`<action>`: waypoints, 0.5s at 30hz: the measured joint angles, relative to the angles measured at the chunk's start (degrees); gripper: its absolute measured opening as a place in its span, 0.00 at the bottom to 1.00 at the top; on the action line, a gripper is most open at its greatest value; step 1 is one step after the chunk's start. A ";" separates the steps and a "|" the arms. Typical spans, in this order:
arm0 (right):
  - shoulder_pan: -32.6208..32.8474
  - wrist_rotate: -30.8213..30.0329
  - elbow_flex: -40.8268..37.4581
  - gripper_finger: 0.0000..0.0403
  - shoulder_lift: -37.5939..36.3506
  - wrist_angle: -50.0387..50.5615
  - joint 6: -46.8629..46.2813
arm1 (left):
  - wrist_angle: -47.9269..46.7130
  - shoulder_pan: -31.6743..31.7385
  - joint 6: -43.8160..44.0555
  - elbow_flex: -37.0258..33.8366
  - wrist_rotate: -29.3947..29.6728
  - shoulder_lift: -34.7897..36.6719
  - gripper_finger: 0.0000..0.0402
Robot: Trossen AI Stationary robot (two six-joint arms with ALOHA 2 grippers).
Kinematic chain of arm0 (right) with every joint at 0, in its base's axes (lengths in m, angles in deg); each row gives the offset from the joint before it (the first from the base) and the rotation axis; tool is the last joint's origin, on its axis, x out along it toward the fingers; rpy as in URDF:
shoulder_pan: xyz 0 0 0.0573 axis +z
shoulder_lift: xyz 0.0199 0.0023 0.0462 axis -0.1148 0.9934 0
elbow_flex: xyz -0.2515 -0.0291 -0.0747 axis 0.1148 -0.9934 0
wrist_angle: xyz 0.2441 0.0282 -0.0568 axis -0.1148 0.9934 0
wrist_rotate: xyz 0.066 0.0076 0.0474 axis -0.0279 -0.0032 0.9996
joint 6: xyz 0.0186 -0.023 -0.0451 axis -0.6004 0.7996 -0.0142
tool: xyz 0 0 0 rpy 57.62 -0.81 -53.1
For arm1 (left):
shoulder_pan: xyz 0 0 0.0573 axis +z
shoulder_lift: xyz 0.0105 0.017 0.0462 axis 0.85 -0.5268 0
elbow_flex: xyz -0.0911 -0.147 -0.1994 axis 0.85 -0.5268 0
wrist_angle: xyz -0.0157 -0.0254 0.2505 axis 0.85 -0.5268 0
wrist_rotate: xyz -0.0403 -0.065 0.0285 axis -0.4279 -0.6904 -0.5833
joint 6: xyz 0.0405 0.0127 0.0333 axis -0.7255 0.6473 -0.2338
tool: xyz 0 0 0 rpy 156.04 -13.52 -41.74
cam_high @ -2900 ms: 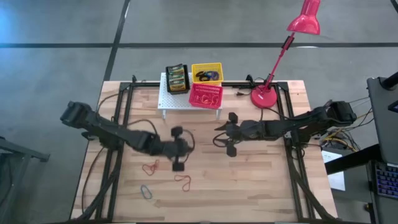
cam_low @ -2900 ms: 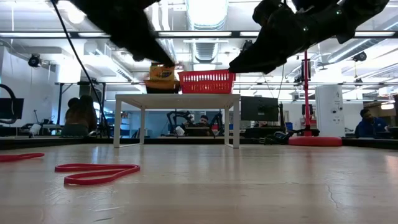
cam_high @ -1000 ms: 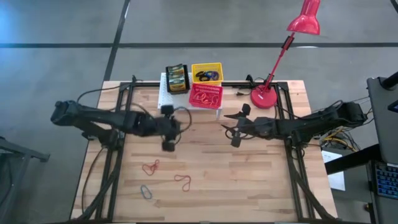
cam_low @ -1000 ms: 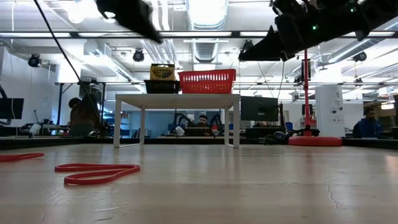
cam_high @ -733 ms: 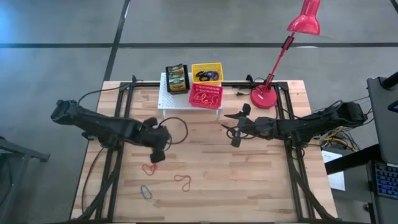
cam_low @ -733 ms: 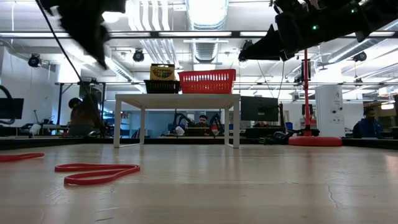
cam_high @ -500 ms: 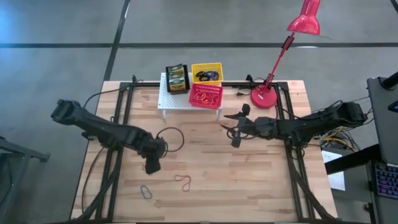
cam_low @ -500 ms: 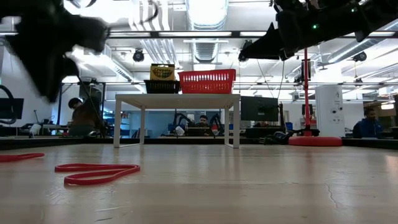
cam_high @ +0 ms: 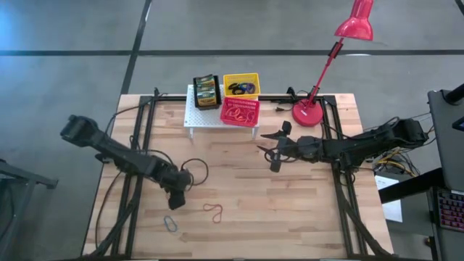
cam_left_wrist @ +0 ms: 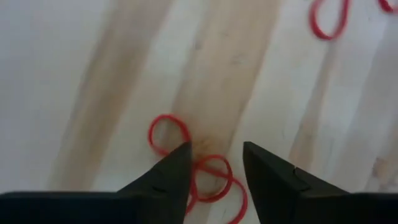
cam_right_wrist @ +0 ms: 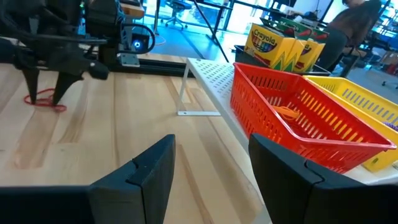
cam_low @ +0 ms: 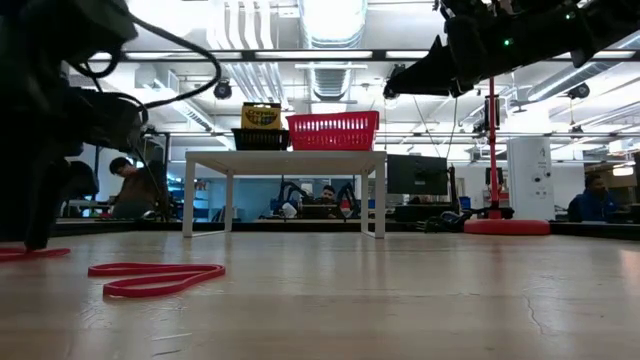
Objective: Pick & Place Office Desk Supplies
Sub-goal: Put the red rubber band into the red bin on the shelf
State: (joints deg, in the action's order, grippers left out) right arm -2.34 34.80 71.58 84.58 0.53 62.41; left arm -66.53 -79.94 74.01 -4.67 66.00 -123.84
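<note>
Pale wood planks make up the desk (cam_high: pixel 304 210), with a dark frame running along both sides. Left pincer (cam_high: pixel 176 197) is down at the desk surface on the near-left part, fingers parted and astride a twisted red elastic loop (cam_left_wrist: pixel 198 163); the tips sit at or just above the wood, not clenched on the loop. In the low view this loop shows only as a thin red end (cam_low: pixel 30 253) at the foot of the dark fingers. A black cable curls just beside the left wrist.

Nearer the front edge lies a small blue-grey loop (cam_high: pixel 170 223), flat and oval. To its right a second red loop (cam_high: pixel 213 211) lies flat, pinched into a long figure-eight; nothing sits on or against it.

At the back centre stands a white perforated metal rack (cam_high: pixel 194 118) on thin legs. On it, left to right: a black basket holding yellow-and-green crayon boxes (cam_high: pixel 206 90), then a yellow basket (cam_high: pixel 241 84) at the back with dark loops inside, and a red mesh basket (cam_high: pixel 240 111) in front with orange loops in it.

Right pincer (cam_high: pixel 274 148) hangs above the desk right of centre, close to the rack's front-right corner, fingers about half open and empty. Behind it, a red desk lamp (cam_high: pixel 310 114) has its round base on the back-right of the desk, its stem leaning away to the right.
</note>
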 joint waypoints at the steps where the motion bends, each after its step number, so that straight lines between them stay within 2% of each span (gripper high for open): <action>1: -0.02 -0.02 0.00 0.50 0.00 0.00 0.00 | 1.18 -0.91 -0.83 -0.39 0.24 -0.35 0.35; 7: -0.02 -0.15 -0.05 0.50 0.00 -0.01 0.26 | -0.90 -6.02 -2.42 1.13 6.11 -3.52 0.20; 13: -0.02 -0.17 -0.09 0.50 0.00 0.00 0.46 | -5.92 -6.63 -2.99 3.39 9.23 -4.55 0.03; 15: -0.02 -0.17 -0.11 0.50 0.00 0.00 0.46 | -8.62 -6.63 -3.05 4.21 9.46 -4.50 0.02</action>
State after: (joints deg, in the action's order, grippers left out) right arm -2.36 34.63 71.46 84.58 0.53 62.87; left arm -75.15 -86.56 70.95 -0.46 75.46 -128.35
